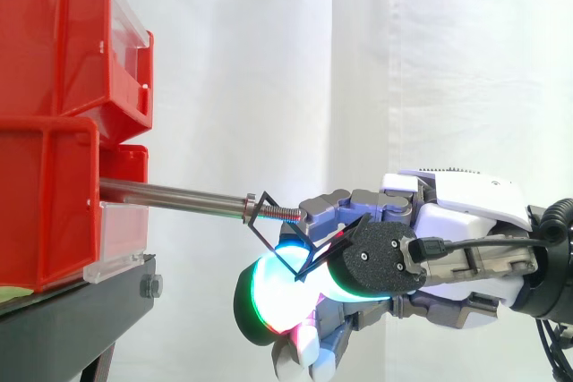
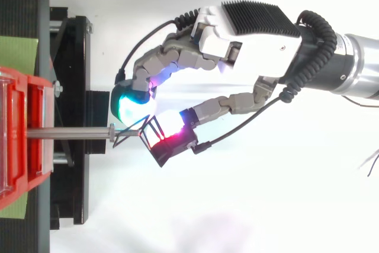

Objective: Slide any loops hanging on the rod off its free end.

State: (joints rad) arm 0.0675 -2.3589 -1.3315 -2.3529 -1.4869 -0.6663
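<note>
- The hand [image 1: 448, 221] is placed at the free end of the rod [image 1: 170, 192], its fingers curled and its glowing rounded pads [image 1: 269, 297] drawn together just below the rod's threaded tip [image 1: 279, 214].
- A thin black wire loop [image 1: 273, 246], angular and stiff-looking, is hung on that tip, just outward of a small nut [image 1: 251, 207]; it appears to be pinched between the pads.
- The rod, of smooth bright metal, is held level, with its long axis pointing at the hand, so a pull straight along it towards the palm is judged to be what is needed.
- At the rod's fixed end, glossy red plastic bins [image 1: 45, 194] are stacked on a black stand [image 1: 81, 319].
- Behind the rod, a white curtain [image 1: 269, 60] is hung.
</note>
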